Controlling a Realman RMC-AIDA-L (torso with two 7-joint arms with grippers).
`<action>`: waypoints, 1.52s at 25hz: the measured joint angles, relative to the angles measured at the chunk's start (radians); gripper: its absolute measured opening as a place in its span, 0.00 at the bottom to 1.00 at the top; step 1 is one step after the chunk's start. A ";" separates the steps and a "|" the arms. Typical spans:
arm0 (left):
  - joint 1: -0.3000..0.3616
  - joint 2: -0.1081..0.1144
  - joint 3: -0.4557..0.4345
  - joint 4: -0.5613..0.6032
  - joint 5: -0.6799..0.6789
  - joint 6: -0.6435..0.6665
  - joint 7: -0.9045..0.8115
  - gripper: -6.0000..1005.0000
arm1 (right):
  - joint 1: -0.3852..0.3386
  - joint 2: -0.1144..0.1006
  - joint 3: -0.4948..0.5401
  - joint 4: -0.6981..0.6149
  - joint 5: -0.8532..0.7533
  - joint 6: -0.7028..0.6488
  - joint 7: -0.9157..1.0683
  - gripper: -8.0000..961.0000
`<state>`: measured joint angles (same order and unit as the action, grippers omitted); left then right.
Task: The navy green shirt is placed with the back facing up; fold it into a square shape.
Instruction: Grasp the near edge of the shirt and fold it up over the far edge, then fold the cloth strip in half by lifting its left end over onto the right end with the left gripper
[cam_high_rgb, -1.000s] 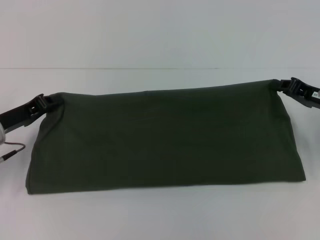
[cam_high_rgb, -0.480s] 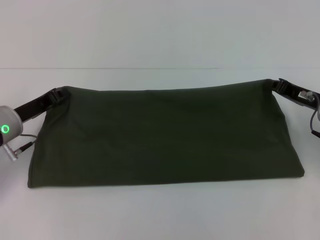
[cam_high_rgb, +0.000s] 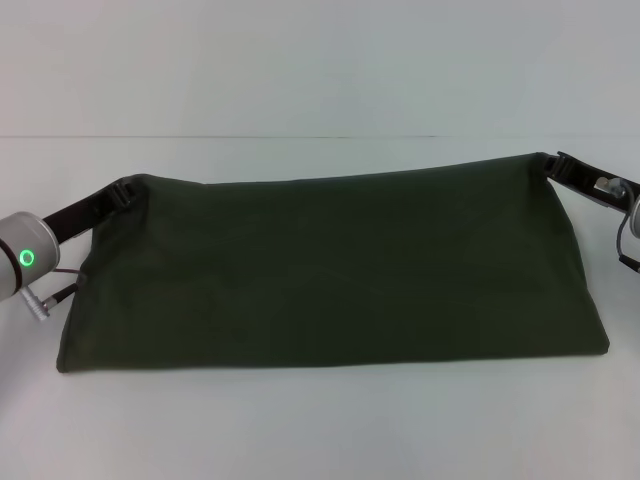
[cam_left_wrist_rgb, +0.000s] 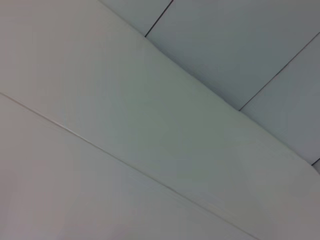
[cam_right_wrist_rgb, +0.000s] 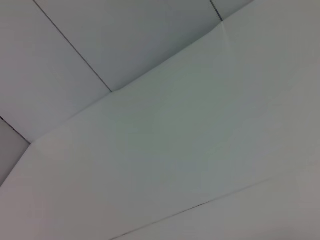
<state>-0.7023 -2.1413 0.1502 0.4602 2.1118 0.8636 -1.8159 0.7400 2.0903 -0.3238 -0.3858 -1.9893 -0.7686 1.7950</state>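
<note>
The left end effector (cam_high_rgb: 128, 189) has moved slightly down and inward compared with a moment ago, and the corner of the shirt (cam_high_rgb: 330, 270) it holds has gone with it. The right end effector (cam_high_rgb: 548, 164) has shifted only a little. Both are closed on the two far corners of the shirt, one on each side. This likely means the arms are pulling the top edge straight and flat, so the next fold can be neat.

The shirt lies in the middle of the white desk. It is dark olive green, soft and plain. It is already folded into a long wide band, wider at the near edge than at the far edge. It is not a square yet. The two wrist views show only pale panels, no shirt
</note>
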 joint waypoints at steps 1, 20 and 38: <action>0.000 -0.001 0.000 0.000 -0.002 -0.004 0.003 0.14 | 0.002 0.001 0.000 0.003 0.000 0.007 -0.007 0.04; 0.005 -0.023 -0.004 -0.142 -0.371 -0.118 0.454 0.28 | 0.016 0.001 0.000 0.067 0.142 0.109 -0.198 0.52; 0.165 0.062 0.171 -0.119 -0.414 0.218 0.259 0.84 | -0.122 -0.006 -0.105 0.009 0.150 -0.439 -0.518 0.98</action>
<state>-0.5376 -2.0788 0.3213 0.3412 1.6983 1.0819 -1.5571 0.6184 2.0848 -0.4291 -0.3768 -1.8393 -1.2075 1.2766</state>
